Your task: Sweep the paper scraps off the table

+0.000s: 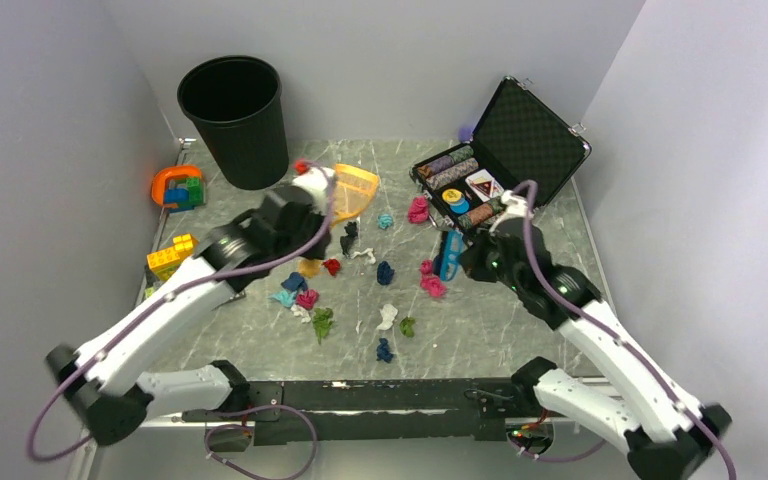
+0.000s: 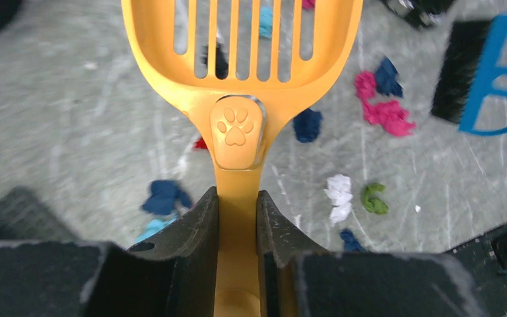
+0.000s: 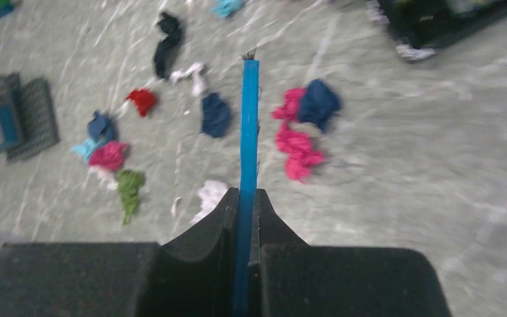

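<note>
**A:** How far along is the sweeping?

**B:** Hardly started. The paper scraps [image 1: 386,272] lie scattered mid-table [image 1: 500,330], and none looks scooped yet.

**A:** And the tools?

**B:** The left gripper [image 2: 237,218] clamps the orange scoop [image 2: 241,46], and the right gripper [image 3: 245,211] pinches the blue brush [image 3: 249,119].

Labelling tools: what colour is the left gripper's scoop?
Orange-yellow; the scoop shows best in the left wrist view.

Both arms out, both grippers clamped.
My left arm [image 1: 160,310] stretches from the near edge toward the far left of the table [image 1: 520,330], left gripper [image 2: 237,198] pinching the orange scoop handle [image 2: 237,181]. My right arm [image 1: 600,330] bends inward from the near-right corner, right gripper [image 3: 244,198] closed on the thin blue brush [image 3: 249,119].
</note>
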You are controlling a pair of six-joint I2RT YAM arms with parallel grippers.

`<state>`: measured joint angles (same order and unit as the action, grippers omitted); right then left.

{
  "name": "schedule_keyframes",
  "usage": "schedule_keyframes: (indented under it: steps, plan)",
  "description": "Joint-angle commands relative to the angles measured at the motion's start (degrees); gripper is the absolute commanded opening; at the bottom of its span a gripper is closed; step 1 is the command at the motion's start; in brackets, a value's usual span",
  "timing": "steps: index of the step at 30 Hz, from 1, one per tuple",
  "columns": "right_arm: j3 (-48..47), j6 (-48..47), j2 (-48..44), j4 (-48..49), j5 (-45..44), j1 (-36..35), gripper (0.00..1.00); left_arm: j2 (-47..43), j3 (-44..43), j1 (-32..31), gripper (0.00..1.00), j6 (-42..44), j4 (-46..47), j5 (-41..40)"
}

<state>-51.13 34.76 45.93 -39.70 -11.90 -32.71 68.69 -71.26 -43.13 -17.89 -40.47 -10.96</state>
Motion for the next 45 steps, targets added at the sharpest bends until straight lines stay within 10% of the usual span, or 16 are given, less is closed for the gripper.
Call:
schedule_keyframes:
  steps: [1,13,25,39,45]
  plan:
    - [0.4,-0.1,7.6,14.5,15.6,-1.3,0.0,-12.5,0.8,1.7,0.0,-2.5,-8.3,-13.7]
    - [-12.4,7.4,39.7,35.8,23.9,-19.0,0.0,-28.2,8.0,5.2,0.0,2.1,-9.8,-35.3]
    - [-40.1,14.7,72.2,29.9,33.5,-23.8,0.0,-35.0,16.4,5.2,0.0,1.3,-5.5,-37.2]
    - [-36.5,14.3,65.7,-3.6,4.2,-17.8,0.0,-31.7,18.2,5.2,0.0,1.6,-3.9,-33.1]
    - [-28.3,7.2,52.9,-2.5,3.8,-12.0,0.0,-31.3,19.1,5.3,0.0,2.1,-2.6,-31.0]
